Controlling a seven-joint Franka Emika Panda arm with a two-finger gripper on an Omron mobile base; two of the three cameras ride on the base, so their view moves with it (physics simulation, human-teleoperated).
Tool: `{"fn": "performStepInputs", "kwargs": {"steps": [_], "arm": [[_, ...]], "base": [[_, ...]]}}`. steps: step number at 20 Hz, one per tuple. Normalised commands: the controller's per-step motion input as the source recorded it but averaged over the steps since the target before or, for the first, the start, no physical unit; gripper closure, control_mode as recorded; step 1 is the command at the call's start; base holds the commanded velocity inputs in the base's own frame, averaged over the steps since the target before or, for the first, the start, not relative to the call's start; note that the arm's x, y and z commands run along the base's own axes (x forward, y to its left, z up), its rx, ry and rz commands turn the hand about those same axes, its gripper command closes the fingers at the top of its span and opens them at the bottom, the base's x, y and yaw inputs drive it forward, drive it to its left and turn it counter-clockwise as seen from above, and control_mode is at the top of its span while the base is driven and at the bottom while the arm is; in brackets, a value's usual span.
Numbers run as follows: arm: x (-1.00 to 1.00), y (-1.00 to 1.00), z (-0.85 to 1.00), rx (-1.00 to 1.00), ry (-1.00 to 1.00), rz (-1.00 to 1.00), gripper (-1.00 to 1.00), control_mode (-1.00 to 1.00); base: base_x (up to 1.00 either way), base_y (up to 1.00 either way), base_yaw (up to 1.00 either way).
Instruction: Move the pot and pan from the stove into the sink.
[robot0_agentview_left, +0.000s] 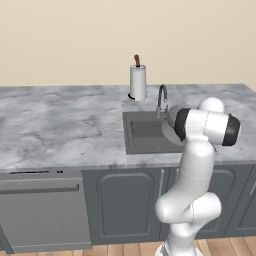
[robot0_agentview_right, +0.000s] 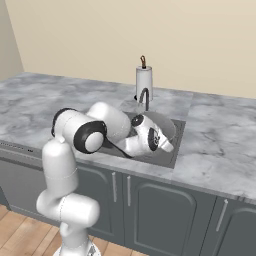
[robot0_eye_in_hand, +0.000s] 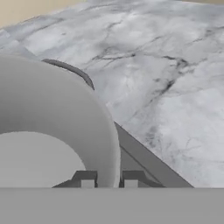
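Note:
The silver-grey pot (robot0_agentview_right: 165, 125) hangs tilted over the sink (robot0_agentview_right: 172, 151), with its open mouth turned toward the hand. In the hand view its curved wall (robot0_eye_in_hand: 65, 113) stands close on the left, and a dark loop handle (robot0_eye_in_hand: 76, 71) shows at its top. My gripper (robot0_eye_in_hand: 108, 180) is shut on the pot's rim, one fingertip (robot0_eye_in_hand: 85, 179) inside the wall and the other outside. From the left base view, the pot (robot0_agentview_left: 172, 116) peeks out behind my elbow, above the right end of the sink (robot0_agentview_left: 144, 132). The pan and the stove are out of view.
A gooseneck faucet (robot0_agentview_left: 162, 98) rises at the sink's back edge, and a paper towel roll (robot0_agentview_left: 138, 82) stands behind it. Grey marble counter (robot0_eye_in_hand: 175, 78) spreads on both sides of the basin. A dishwasher front (robot0_agentview_left: 40, 210) sits under the counter at the left.

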Motion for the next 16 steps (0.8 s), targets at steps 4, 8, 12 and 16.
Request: {"fn": "performStepInputs", "kwargs": {"steps": [4,8,12,16], "arm": [[0.45,0.72,0.00,-0.24,0.18,-0.02,1.00,-1.00],[0.48,0.89,-0.01,-0.28,0.17,-0.02,1.00,-1.00],[0.31,0.76,-0.03,-0.24,0.11,-0.03,1.00,-1.00],[0.14,0.15,0.00,-0.05,0.06,-0.03,-1.00,-1.00]], "base": [[0.00,0.00,0.00],[0.00,0.00,0.00],[0.00,0.00,0.00],[0.00,0.00,0.00]]}}
